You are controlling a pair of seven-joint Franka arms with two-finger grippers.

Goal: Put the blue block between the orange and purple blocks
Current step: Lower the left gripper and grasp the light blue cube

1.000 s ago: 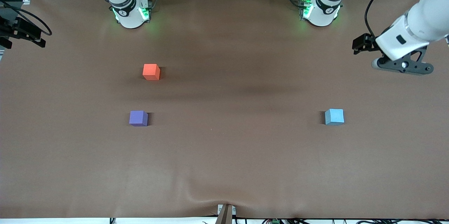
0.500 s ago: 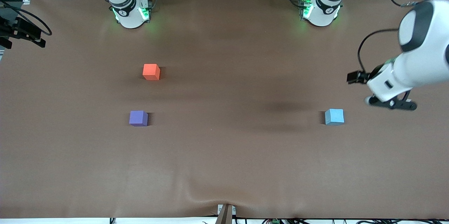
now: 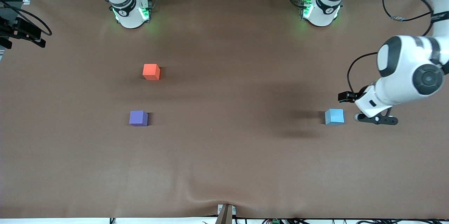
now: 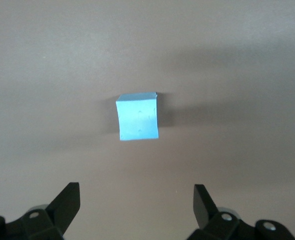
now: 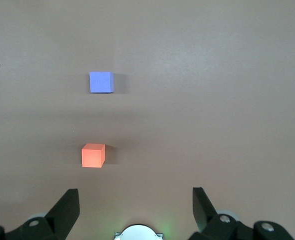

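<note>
The sky-blue block (image 3: 334, 116) sits on the brown cloth toward the left arm's end of the table. My left gripper (image 3: 376, 119) hangs open and empty over the cloth just beside it, toward that same end. In the left wrist view the blue block (image 4: 138, 117) lies ahead of the open gripper (image 4: 136, 200), apart from both fingers. The orange block (image 3: 151, 71) and the purple block (image 3: 138, 118) sit toward the right arm's end, the purple one nearer the front camera. My right gripper (image 5: 136, 200) is open and empty, high over its base, and sees the orange block (image 5: 93, 155) and the purple block (image 5: 101, 82).
The two arm bases (image 3: 131, 13) (image 3: 321, 11) stand at the table's back edge. My black right gripper (image 3: 21, 31) juts in at the right arm's end. The cloth wrinkles (image 3: 210, 196) near the front edge.
My left arm has swung down and toward the front camera, bringing its gripper from high over the table's end to just beside the blue block. The blocks have not moved.
</note>
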